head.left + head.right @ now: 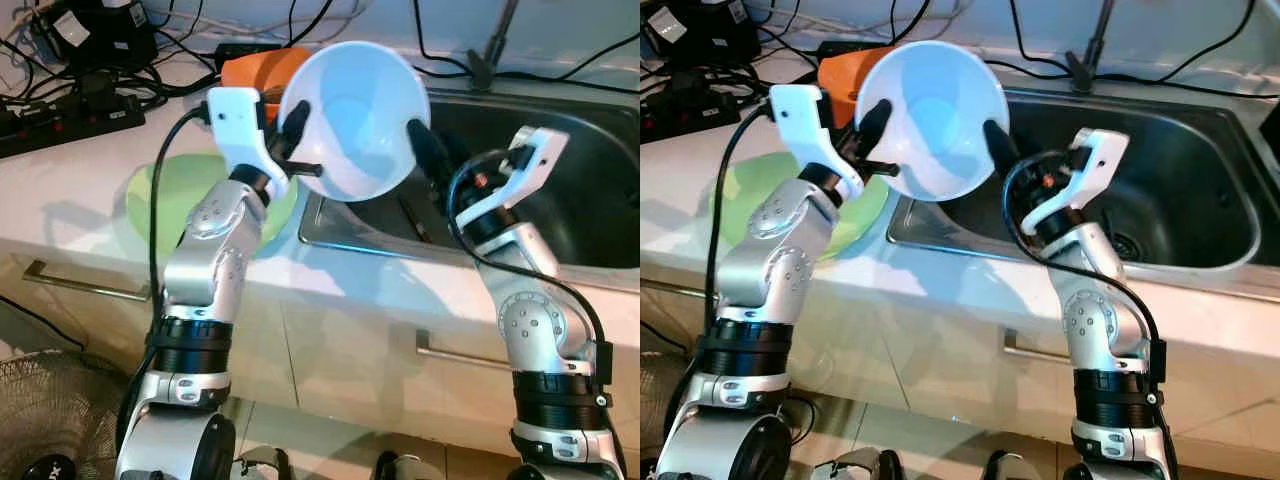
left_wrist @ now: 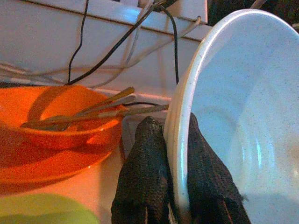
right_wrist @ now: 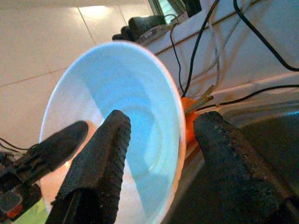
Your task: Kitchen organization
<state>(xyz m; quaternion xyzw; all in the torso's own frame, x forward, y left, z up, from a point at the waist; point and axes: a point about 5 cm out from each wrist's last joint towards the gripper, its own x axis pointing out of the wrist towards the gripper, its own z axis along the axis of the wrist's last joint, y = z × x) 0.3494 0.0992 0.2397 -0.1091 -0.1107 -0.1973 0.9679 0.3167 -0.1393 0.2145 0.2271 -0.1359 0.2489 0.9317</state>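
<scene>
Counter: I see a pale worktop (image 1: 80,200) strewn with black cables (image 1: 150,60).
Cabinets: cream fronts, metal handles (image 1: 85,282).
Floor: light tiles (image 1: 300,430).

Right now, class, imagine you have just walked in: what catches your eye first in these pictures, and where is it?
A big white bowl held up on edge over the near-left corner of the steel sink, its hollow facing the camera. The left claw pinches its rim, one finger on each face; the right claw straddles the opposite rim, fingers spread. Behind, on the counter, stands an orange bowl holding utensils, with a green plate nearer.
</scene>
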